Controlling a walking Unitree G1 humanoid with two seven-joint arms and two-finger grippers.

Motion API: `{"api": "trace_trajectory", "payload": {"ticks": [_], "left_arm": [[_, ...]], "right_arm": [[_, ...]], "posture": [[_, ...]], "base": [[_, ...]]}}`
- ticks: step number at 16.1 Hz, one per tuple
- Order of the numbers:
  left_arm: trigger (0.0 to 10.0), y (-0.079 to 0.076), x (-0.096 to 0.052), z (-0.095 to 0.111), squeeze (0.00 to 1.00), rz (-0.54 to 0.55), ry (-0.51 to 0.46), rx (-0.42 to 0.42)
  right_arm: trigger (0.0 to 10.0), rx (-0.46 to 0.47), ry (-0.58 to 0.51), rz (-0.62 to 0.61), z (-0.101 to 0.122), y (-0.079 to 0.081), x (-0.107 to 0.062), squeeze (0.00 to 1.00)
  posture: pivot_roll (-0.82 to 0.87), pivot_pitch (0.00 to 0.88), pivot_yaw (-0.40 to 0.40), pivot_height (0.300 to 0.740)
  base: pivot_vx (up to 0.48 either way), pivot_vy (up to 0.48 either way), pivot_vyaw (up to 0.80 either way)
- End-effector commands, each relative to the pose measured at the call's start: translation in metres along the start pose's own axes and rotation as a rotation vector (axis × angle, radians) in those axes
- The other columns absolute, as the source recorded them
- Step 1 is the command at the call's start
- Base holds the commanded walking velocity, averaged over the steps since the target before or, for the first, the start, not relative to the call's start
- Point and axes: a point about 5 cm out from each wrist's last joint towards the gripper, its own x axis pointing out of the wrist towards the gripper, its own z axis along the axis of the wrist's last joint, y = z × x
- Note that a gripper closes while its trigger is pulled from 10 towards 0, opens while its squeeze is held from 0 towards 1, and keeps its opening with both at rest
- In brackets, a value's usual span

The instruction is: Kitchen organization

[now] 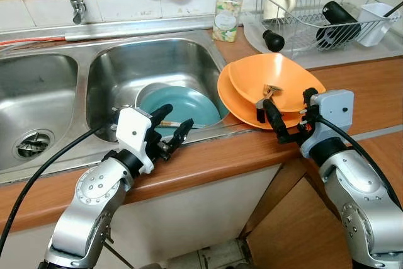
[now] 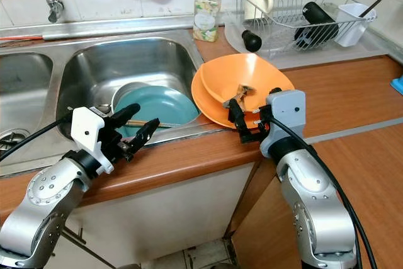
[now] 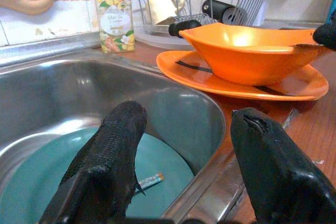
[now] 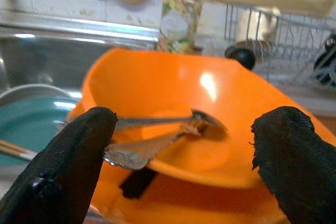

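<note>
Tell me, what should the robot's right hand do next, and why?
Probably ease the right gripper forward and shut it on the cutlery in the orange bowl. Its fingers stand open on either side of the handles, right at the bowl's near rim, so little travel seems needed.

Bowl: orange, sits on the orange plate, right of the sink.
Cutlery: silver, lies inside the bowl.
Blue plate: down in the sink, a chopstick on it.
</note>
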Motion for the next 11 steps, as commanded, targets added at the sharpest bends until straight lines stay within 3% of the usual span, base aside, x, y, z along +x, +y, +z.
{"api": "trace_trajectory", "payload": {"ticks": [1,7,9,10,11], "left_arm": [[10.0,-0.002,0.001,0.002,0.0,-0.014,0.002,0.014],[10.0,-0.002,0.004,0.004,0.0,-0.015,-0.009,0.013],[10.0,-0.003,0.004,0.004,0.0,-0.016,-0.012,0.014],[10.0,-0.003,0.005,0.005,0.0,-0.017,-0.014,0.014],[10.0,-0.003,0.005,0.005,0.0,-0.014,-0.017,0.015]], "right_arm": [[10.0,0.001,0.024,-0.036,-0.003,-0.009,-0.001,0.0],[10.0,0.032,0.031,-0.15,-0.001,-0.034,-0.007,0.0],[10.0,0.068,0.027,-0.152,-0.001,-0.036,-0.006,0.0],[7.3,0.103,0.017,-0.136,0.001,-0.033,-0.005,0.0],[3.7,0.137,0.004,-0.115,0.003,-0.031,-0.004,0.0]], "posture": [[-0.05,0.0,0.012,0.74],[-0.04,0.0,0.01,0.74],[-0.04,0.0,0.009,0.74],[-0.04,0.0,0.005,0.74],[-0.04,0.0,0.005,0.74]], "base": [[0.0,0.0,0.0],[0.0,0.0,0.0],[0.0,0.0,0.0],[0.0,0.0,0.0],[0.0,0.0,0.0]]}}
